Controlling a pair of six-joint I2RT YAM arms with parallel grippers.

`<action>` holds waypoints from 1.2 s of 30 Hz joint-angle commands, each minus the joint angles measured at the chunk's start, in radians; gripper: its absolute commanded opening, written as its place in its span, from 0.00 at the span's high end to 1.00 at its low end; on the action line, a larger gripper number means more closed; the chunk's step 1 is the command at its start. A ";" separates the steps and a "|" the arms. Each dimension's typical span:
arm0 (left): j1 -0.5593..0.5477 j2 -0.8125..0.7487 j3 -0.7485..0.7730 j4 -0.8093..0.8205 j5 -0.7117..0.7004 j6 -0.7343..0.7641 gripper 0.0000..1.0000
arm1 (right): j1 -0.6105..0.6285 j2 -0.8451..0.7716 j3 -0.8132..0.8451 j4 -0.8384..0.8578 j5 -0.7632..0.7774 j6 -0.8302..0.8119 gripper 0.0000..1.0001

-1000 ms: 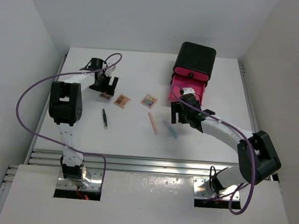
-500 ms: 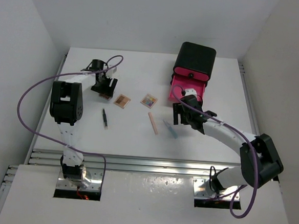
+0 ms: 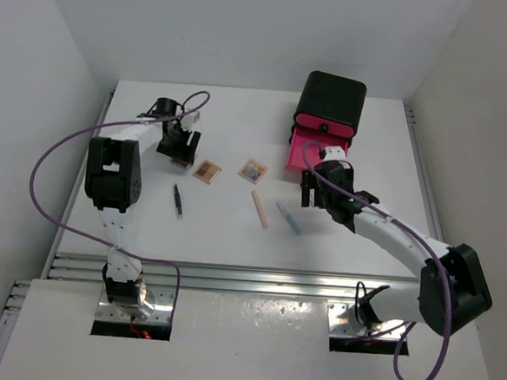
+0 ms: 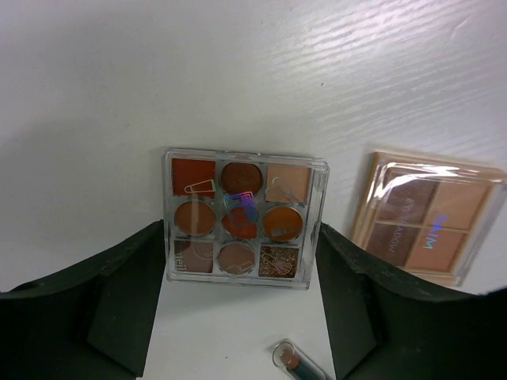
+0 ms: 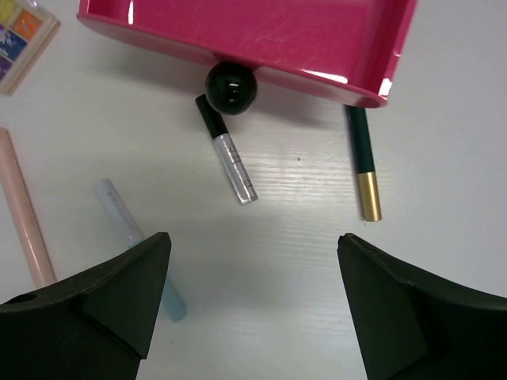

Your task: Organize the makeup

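Observation:
A clear palette of brown and orange pans (image 4: 242, 210) lies flat on the table. My left gripper (image 4: 240, 237) has one finger on each side of the palette's near half; I cannot tell if they touch it. From the top, this gripper (image 3: 179, 146) is at the far left. A tan palette (image 3: 207, 171) and a colourful palette (image 3: 253, 171) lie to its right. My right gripper (image 5: 253, 237) is open and empty over bare table. A clear tube with a black cap (image 5: 230, 162) and a green-and-gold pencil (image 5: 363, 166) lie ahead of it. A pink stick (image 3: 260, 209) and a blue stick (image 3: 288, 218) lie to its left.
A black box (image 3: 331, 100) stands at the far right with its pink drawer (image 5: 253, 39) pulled out, black knob (image 5: 230, 85) facing my right gripper. A black pencil (image 3: 178, 201) lies at the left middle. White walls enclose the table on three sides.
My right gripper has moved right and a little farther, closer to the front of the pink drawer. My left gripper has shifted slightly over the brown palette.

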 commanded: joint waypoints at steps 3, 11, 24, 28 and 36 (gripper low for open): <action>-0.054 -0.109 0.152 -0.029 0.020 -0.084 0.83 | -0.039 -0.147 -0.130 -0.019 0.111 0.131 0.12; -0.337 -0.077 0.479 -0.029 -0.044 -0.225 0.83 | -0.151 -0.282 -0.187 -0.174 0.171 0.275 0.14; -0.701 0.181 0.736 0.096 -0.267 -0.469 0.82 | -0.185 -0.457 -0.213 -0.342 0.220 0.293 0.14; -0.739 0.213 0.746 0.116 -0.322 -0.547 0.82 | -0.189 -0.524 -0.225 -0.375 0.215 0.283 0.14; -0.762 0.295 0.726 0.177 -0.403 -0.595 0.66 | -0.189 -0.555 -0.228 -0.375 0.221 0.244 0.14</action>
